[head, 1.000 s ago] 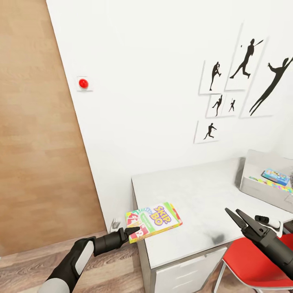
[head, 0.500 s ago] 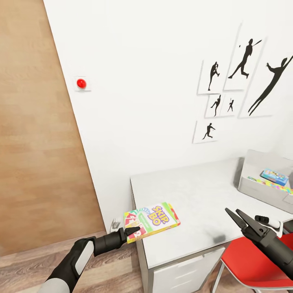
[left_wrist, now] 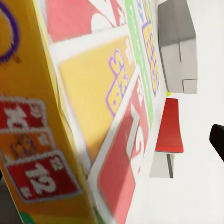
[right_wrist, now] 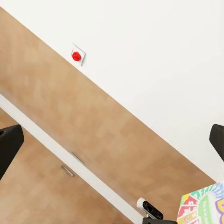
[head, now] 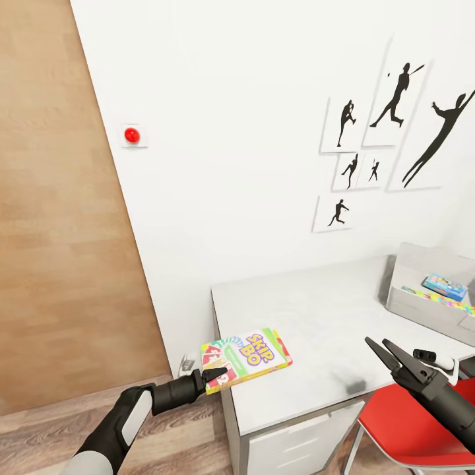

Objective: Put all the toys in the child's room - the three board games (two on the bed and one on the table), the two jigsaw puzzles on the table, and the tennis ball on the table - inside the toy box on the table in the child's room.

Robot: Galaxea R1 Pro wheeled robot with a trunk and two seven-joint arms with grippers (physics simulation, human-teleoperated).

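No game in hand yet.

Left gripper (head: 216, 377) is open around the near edge of the SKIP-BO box (head: 248, 357), which is lying flat on the table (head: 316, 316), jutting over its left edge; in the left wrist view the box (left_wrist: 88, 116) is sitting right against the lens. Right gripper (head: 381, 348) is hanging empty over the table's front edge, fingers spread. Toy box (head: 429, 310) is sitting at the far right of the table, well apart from the SKIP-BO game, already holding the small blue game (head: 445, 287) and puzzle-coloured edges (head: 435, 296). Judging: SKIP-BO drop is pending; Monopoly and ball status can't be told.
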